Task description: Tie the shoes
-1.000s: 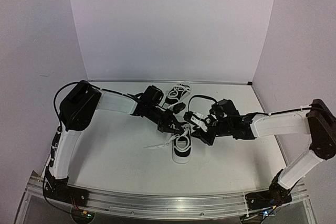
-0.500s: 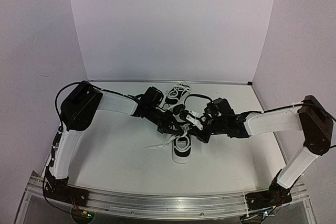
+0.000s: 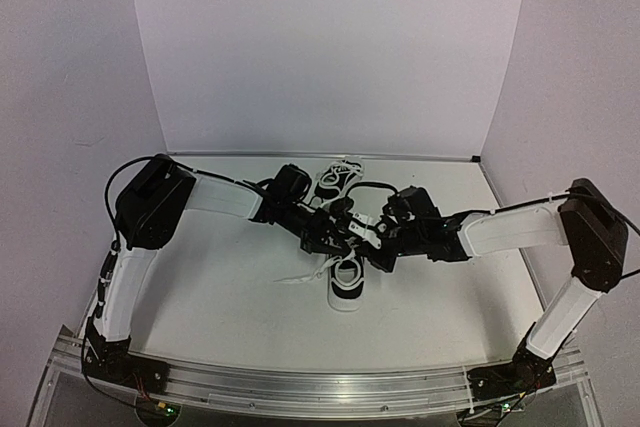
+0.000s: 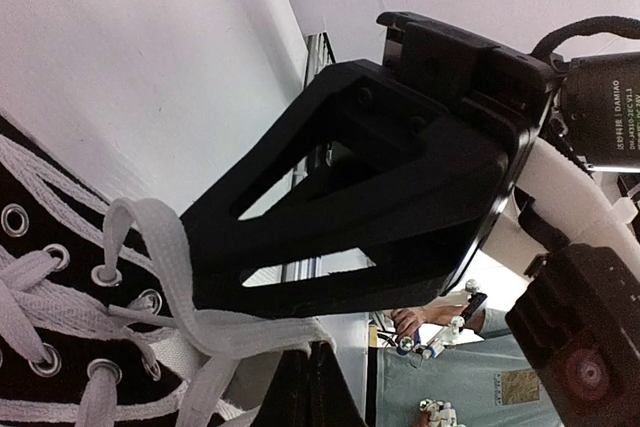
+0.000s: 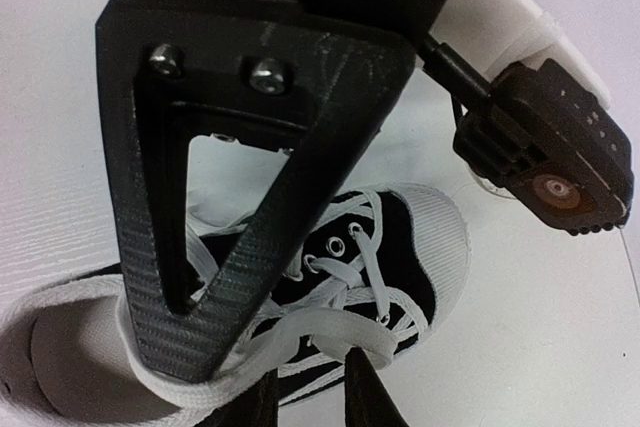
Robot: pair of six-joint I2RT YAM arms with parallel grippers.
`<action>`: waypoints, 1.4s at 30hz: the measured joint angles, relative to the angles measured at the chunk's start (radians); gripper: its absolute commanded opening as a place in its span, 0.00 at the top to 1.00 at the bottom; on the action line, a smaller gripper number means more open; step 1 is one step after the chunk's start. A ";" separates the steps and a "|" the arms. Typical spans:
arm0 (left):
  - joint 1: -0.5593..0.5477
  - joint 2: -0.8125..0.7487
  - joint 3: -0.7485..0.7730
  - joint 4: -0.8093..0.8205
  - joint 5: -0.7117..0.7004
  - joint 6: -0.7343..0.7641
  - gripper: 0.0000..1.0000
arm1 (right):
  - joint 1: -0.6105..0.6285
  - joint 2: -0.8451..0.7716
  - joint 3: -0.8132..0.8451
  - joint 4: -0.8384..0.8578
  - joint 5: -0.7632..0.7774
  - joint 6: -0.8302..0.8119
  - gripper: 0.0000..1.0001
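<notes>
Two black shoes with white soles lie on the table (image 3: 220,297): the near shoe (image 3: 347,290) at the centre and the far shoe (image 3: 335,180) by the back wall. Both grippers meet just above the near shoe's lacing. My left gripper (image 3: 328,235) (image 4: 255,322) is shut on a white lace (image 4: 150,237) coming up from the eyelets. My right gripper (image 3: 362,237) (image 5: 215,387) has a lace loop (image 5: 340,337) wrapped round its fingertips, near the shoe's opening. One loose lace end (image 3: 300,277) trails left.
White backdrop panels stand at the back and both sides. An aluminium rail (image 3: 320,387) carrying the arm bases runs along the near edge. The left arm's wrist (image 5: 545,162) hangs close beside my right gripper.
My right arm has slid left until its gripper is against the left one over the near shoe, and its jaws are still open. The left arm has held still.
</notes>
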 measured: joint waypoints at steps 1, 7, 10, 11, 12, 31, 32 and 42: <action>0.001 0.000 0.000 0.003 0.002 -0.003 1.00 | 0.001 0.005 0.003 -0.001 -0.001 -0.007 0.84; 0.004 0.000 0.000 0.007 0.008 -0.017 1.00 | 0.002 0.017 0.011 -0.014 -0.003 -0.016 0.85; 0.006 0.000 0.000 0.007 0.008 -0.018 1.00 | 0.006 0.017 0.011 -0.018 -0.003 -0.022 0.85; 0.006 0.000 0.000 0.007 0.008 -0.018 1.00 | 0.006 0.017 0.011 -0.018 -0.002 -0.023 0.87; 0.006 0.000 0.000 0.007 0.008 -0.018 1.00 | 0.006 0.017 0.011 -0.018 -0.002 -0.025 0.91; 0.119 -0.081 -0.042 -0.161 -0.126 0.136 0.62 | 0.006 -0.103 0.013 -0.058 0.072 0.073 1.00; 0.133 -0.098 -0.043 -0.190 -0.143 0.161 0.62 | 0.006 -0.121 0.013 -0.062 0.076 0.081 1.00; 0.191 -0.260 -0.120 -0.381 -0.277 0.381 0.62 | 0.006 -0.170 -0.015 -0.150 0.062 0.120 0.72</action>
